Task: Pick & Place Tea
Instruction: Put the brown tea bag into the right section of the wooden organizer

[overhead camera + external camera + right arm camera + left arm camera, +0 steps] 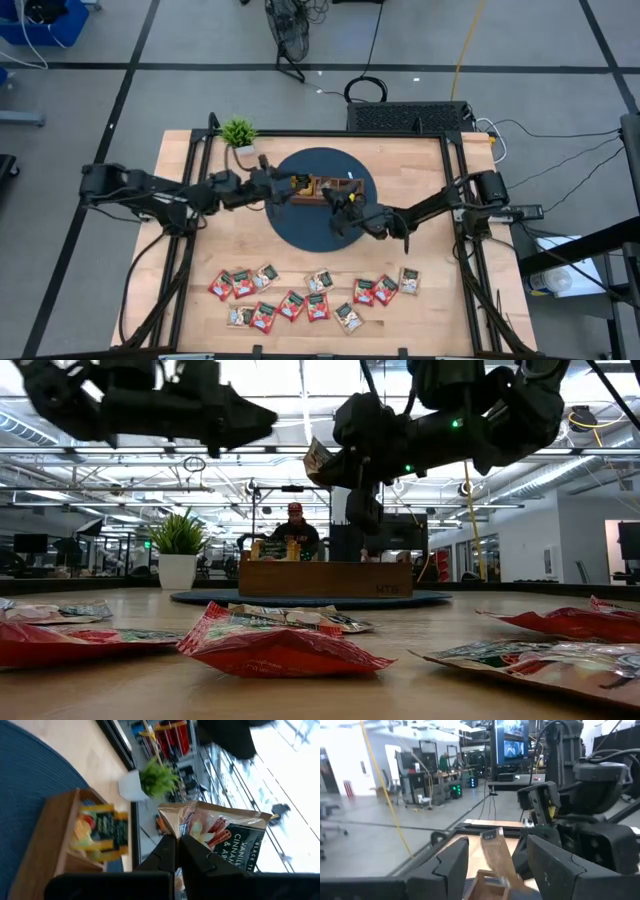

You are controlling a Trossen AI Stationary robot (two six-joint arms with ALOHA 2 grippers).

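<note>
Right gripper (176, 851) is pinched tight on the lower edge of a small flat square tea sachet, beige with red and dark printed label (217, 832), held up in the air above the near side of the brown three-compartment wooden tray (322, 188). Just past the fingertips the sachet stands on edge, flat face toward the wrist camera; it is roughly square, so no clear long axis, and the print line runs along the edge farthest from the fingers. Beyond it one tray compartment already holds an upright green-and-yellow sachet (100, 832). To do this well: probably line the sachet's edge with the compartment slot, lower until it sits inside the walls, then release. Farther off, the left gripper (495, 860) hangs with fingers spread, empty, over the tray's other end, on the round dark-blue mat (290, 225). The loose sachets (305, 298) lie close together on the tabletop's near edge.
</note>
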